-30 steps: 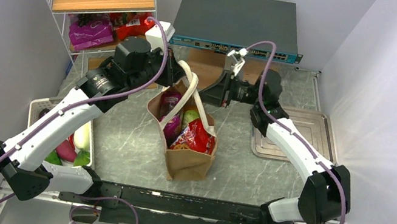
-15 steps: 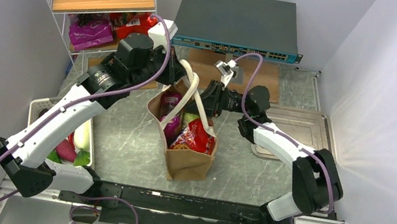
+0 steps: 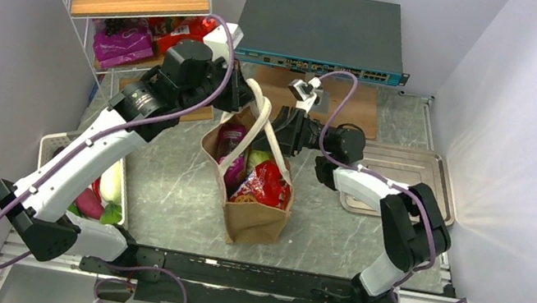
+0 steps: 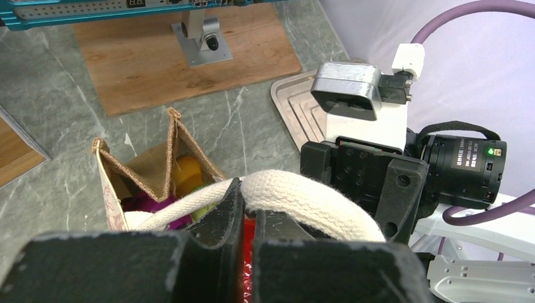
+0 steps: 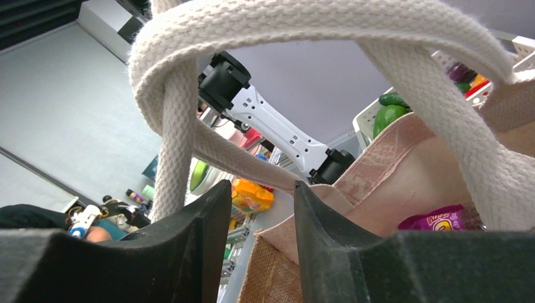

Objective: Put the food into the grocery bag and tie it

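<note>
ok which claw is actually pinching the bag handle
The left claw: its jaws are shut on the cream handle. The right claw is close to the handle, but its jaws stand apart and grip nothing.

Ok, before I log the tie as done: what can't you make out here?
Whether the handles are knotted: right wrist view, straps leave the top edge.
Lower contents of the grocery bag: top view, under the red packet.
What the white basket holds: top view, left arm covers most.

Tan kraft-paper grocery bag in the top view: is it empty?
No, a glossy red snack packet and a purple packet lie inside the open bag.
</note>
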Controlling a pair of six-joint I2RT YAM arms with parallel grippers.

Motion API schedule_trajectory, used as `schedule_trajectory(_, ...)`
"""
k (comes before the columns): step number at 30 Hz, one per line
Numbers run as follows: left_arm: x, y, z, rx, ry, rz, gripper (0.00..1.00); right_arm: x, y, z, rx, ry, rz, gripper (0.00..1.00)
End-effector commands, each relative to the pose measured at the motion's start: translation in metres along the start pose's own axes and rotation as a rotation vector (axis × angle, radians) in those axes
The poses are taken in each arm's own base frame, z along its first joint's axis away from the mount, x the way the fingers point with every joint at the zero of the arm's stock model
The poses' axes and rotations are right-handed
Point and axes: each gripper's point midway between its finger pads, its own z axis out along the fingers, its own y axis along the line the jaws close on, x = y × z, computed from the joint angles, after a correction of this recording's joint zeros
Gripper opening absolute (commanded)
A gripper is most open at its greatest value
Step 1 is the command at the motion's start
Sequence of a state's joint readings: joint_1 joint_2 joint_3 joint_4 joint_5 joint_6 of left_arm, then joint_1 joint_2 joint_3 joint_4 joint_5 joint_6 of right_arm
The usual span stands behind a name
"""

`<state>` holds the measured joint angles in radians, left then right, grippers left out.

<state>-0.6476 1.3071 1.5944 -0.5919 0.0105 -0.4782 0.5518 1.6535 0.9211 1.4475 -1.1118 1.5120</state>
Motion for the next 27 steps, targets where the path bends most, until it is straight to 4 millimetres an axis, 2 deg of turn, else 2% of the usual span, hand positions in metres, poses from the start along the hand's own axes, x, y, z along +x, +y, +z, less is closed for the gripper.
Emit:
schedule_trajectory(1,-0.061,-0.033,-0.021,0.108,-0.197,-0.047,0.00,-0.009,0.059,0.006,-0.147,-0.040,-0.293,0.44)
schedule_trajectory(9,-0.068,-0.037,-0.019,0.112,-0.211,-0.108,0.00,-0.022,0.067,0.025,-0.070,-0.098,-0.380,0.49)
schedule_trajectory(17,-0.068,-0.038,-0.019,0.114,-0.206,-0.143,0.00,-0.030,0.033,0.028,0.136,-0.235,-0.442,0.51)
schedule_trajectory(23,-0.069,-0.036,-0.024,0.103,-0.207,-0.081,0.00,-0.035,0.025,0.033,0.222,-0.281,-0.496,0.50)
schedule_trajectory(27,-0.070,-0.031,-0.025,0.079,-0.191,0.000,0.00,-0.042,0.027,0.037,0.240,-0.326,-0.496,0.49)
